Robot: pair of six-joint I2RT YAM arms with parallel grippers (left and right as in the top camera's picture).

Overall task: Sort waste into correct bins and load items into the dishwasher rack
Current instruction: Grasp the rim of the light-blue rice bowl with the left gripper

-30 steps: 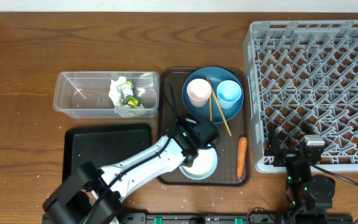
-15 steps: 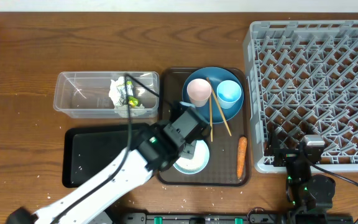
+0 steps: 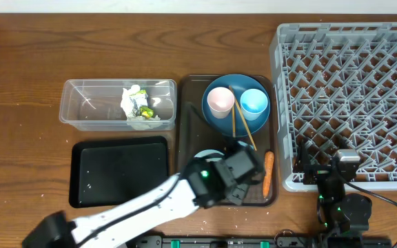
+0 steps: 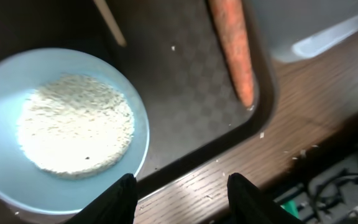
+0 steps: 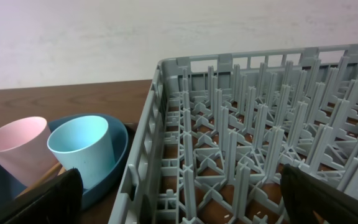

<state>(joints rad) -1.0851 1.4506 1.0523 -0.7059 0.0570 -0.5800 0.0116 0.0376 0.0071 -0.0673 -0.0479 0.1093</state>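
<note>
My left gripper [image 3: 242,184] hangs open and empty over the front of the brown tray, between the pale blue bowl [image 3: 209,156] and the orange carrot [image 3: 268,172]. In the left wrist view the open fingers [image 4: 185,199] frame the tray's front edge. The bowl [image 4: 138,118] holds white rice [image 4: 73,124], and the carrot [image 4: 232,43] lies to the right. The blue plate [image 3: 227,118] carries the pink cup [image 3: 220,100], the light-blue cup [image 3: 253,102] and the chopsticks [image 3: 243,129]. The tissue [image 3: 136,103] lies in the clear tub [image 3: 88,103]. My right gripper [image 3: 326,160] is open at the grey rack's [image 3: 350,83] front left corner.
The black tray [image 3: 119,172] lies in front of the clear tub, left of the brown serving tray [image 3: 188,124]. The right wrist view shows the rack's pegs [image 5: 260,124], both cups [image 5: 82,146] and the plate's rim [image 5: 120,163]. Loose grains dot the table's front edge.
My left arm has swung right and toward the table's front, from above the bowl's left side to between bowl and carrot. The right arm has not moved.
</note>
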